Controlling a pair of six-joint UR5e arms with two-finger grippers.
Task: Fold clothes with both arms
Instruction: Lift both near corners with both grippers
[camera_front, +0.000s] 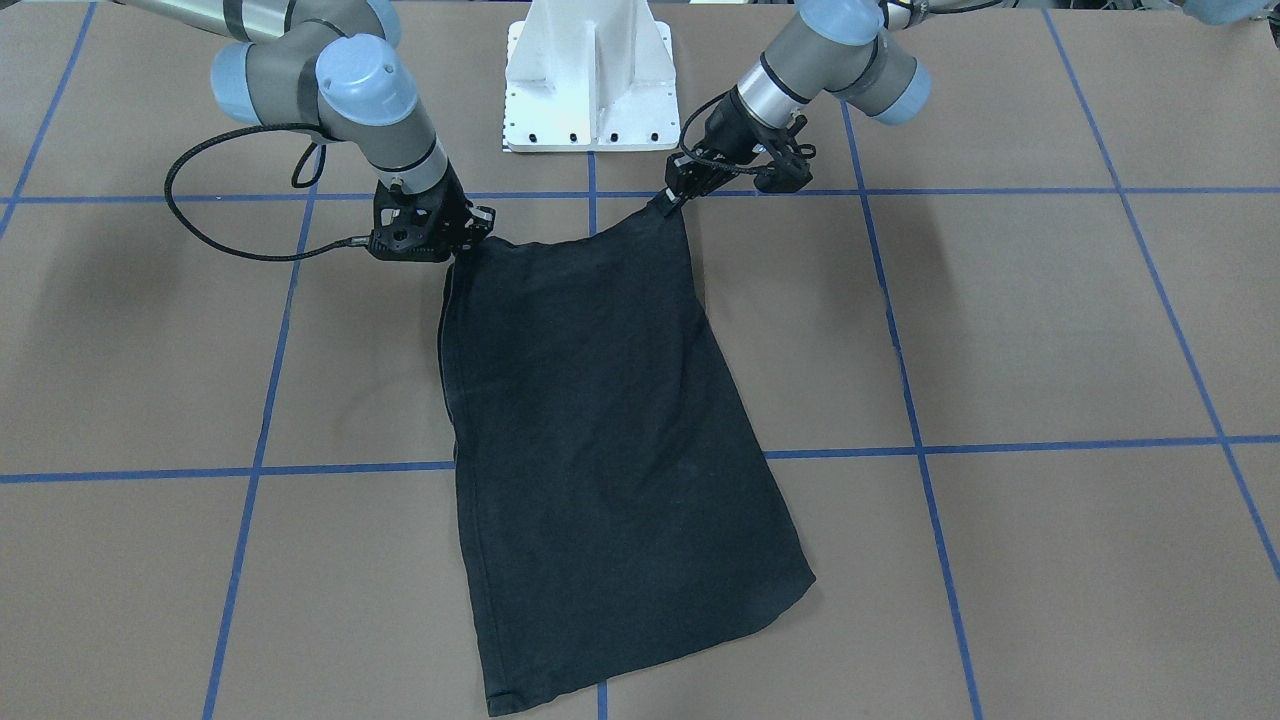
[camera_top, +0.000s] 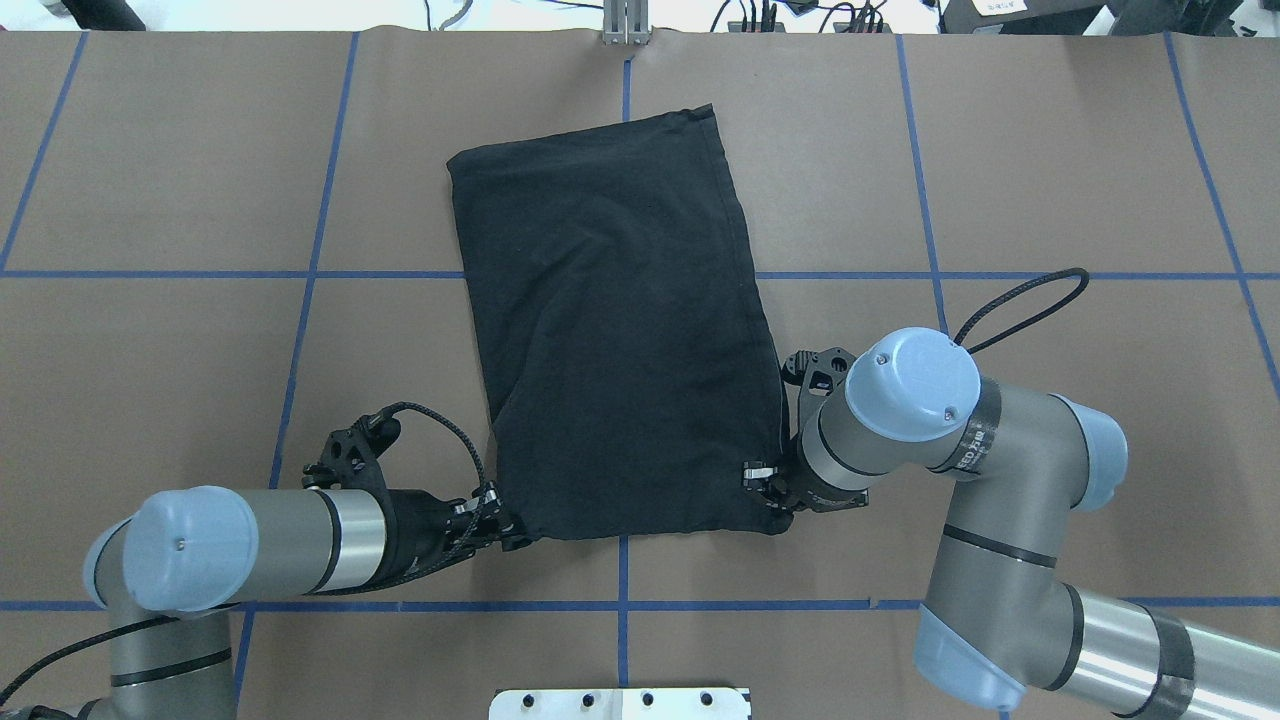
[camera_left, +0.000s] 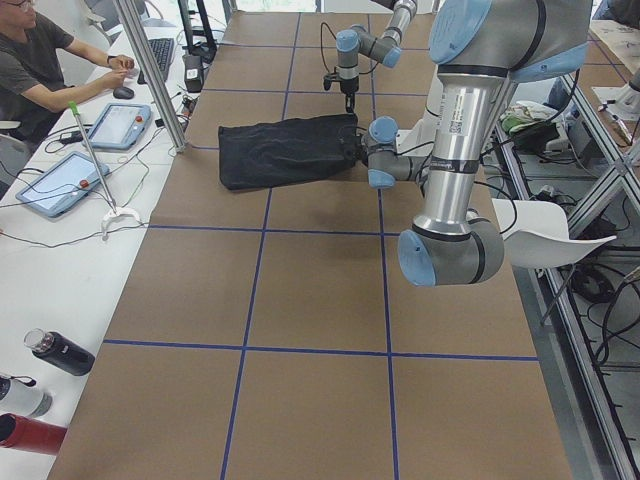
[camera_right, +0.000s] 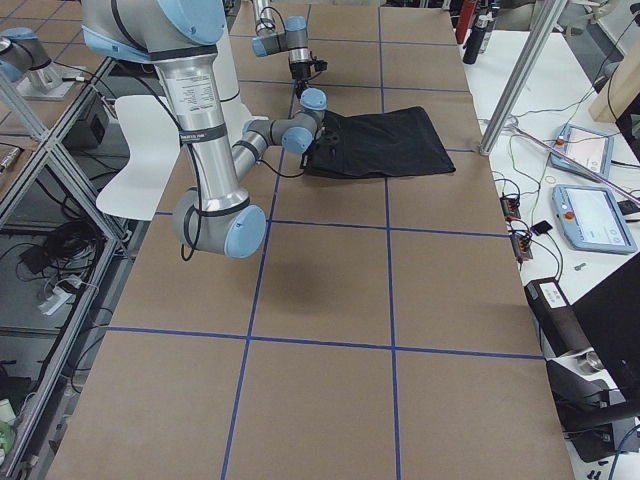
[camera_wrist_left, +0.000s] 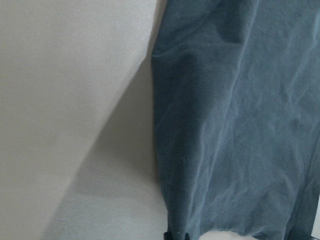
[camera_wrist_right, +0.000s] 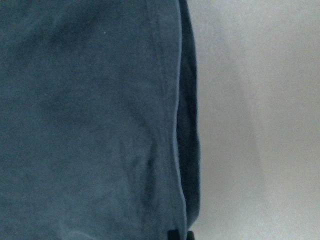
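In the front-facing view, the black T-shirt is seen lying as a long narrow panel in the middle of the table, its length running from the robot's edge toward the operators' edge. One corner at the robot's end is pinched by the left gripper and drawn into a small peak; the other is pinched by the right gripper.

In the overhead view, both claws are seen pressed together on the two ends of that near edge; the cloth is shown plain black and faintly creased.

In the side views, the shirt is seen lying low and flat; the jaws cannot be judged there.

In the wrist views, only cloth and bare tabletop are shown.

A lengthwise fold is judged to be the step in hand. Both corners should be lifted together and kept level; their spacing should be held so the edge stays taut; the edge should then be carried toward the operators' edge and laid squarely on the far end.
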